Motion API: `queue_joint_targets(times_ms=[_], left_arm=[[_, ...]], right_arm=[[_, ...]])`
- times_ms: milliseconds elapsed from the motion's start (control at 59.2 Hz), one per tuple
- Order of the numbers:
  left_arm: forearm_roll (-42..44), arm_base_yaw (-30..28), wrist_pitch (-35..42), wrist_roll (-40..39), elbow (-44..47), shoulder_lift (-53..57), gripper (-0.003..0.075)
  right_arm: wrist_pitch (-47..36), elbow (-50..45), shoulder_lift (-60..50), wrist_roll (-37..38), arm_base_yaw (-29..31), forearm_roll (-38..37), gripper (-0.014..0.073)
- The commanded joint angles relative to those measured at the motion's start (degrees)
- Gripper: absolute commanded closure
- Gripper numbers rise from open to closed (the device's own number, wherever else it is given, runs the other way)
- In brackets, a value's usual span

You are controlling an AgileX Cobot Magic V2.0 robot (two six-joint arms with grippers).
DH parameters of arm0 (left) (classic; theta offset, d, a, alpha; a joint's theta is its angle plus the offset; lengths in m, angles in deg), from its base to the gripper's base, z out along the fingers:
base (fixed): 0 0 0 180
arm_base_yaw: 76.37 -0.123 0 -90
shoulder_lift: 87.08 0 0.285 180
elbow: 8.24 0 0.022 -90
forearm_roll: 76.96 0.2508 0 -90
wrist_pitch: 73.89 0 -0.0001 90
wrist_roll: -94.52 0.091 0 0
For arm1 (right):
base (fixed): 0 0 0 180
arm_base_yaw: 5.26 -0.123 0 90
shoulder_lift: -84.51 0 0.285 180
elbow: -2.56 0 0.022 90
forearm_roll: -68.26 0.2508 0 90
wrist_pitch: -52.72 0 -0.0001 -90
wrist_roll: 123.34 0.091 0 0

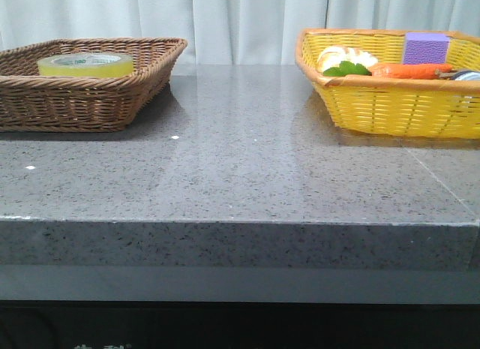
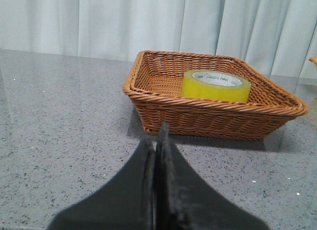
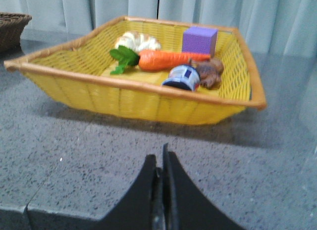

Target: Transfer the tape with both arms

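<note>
The tape (image 1: 85, 64), a wide yellow roll with a white core printed in green, lies flat in the brown wicker basket (image 1: 142, 86) at the table's far left. In the left wrist view the tape (image 2: 216, 85) sits inside that basket (image 2: 198, 114), well ahead of my left gripper (image 2: 157, 141), which is shut and empty over the grey tabletop. My right gripper (image 3: 161, 163) is shut and empty too, low over the table in front of the yellow basket (image 3: 124, 99). Neither arm shows in the front view.
The yellow basket (image 1: 390, 101) at the far right holds a purple block (image 1: 426, 47), a carrot (image 1: 409, 70), a bread-like item (image 1: 345, 58) and a small can (image 3: 181, 77). Grey speckled tabletop (image 1: 240, 161) stretches between the two baskets. White curtains hang behind.
</note>
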Motion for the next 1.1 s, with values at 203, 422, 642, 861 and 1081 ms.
queue_joint_targets(times_ms=[203,422,642,861,1081], left_arm=[[-0.4,-0.4,4.8,-0.6,2.2,0.9,0.074],[-0.4,-0.4,4.8,-0.6,2.2,0.9,0.074],[-0.4,-0.4,4.8,-0.6,2.2,0.9,0.074],[-0.4,-0.4,4.8,-0.6,2.2,0.9,0.074],[-0.4,-0.4,4.8,-0.6,2.2,0.9,0.074]], right_arm=[[-6.5,1.0,-1.6,-0.6,-0.8,1.0,0.0662],[-6.6,1.0,-1.6,-0.6,-0.8,1.0,0.0662],[-10.1,1.0,-1.6,1.0,-0.7,-0.2,0.0662],[-14.8,1.0,-1.6,8.5,-0.7,-7.3,0.0662],[-14.3,1.0,-1.6,8.5,0.2,-7.2,0.0662]])
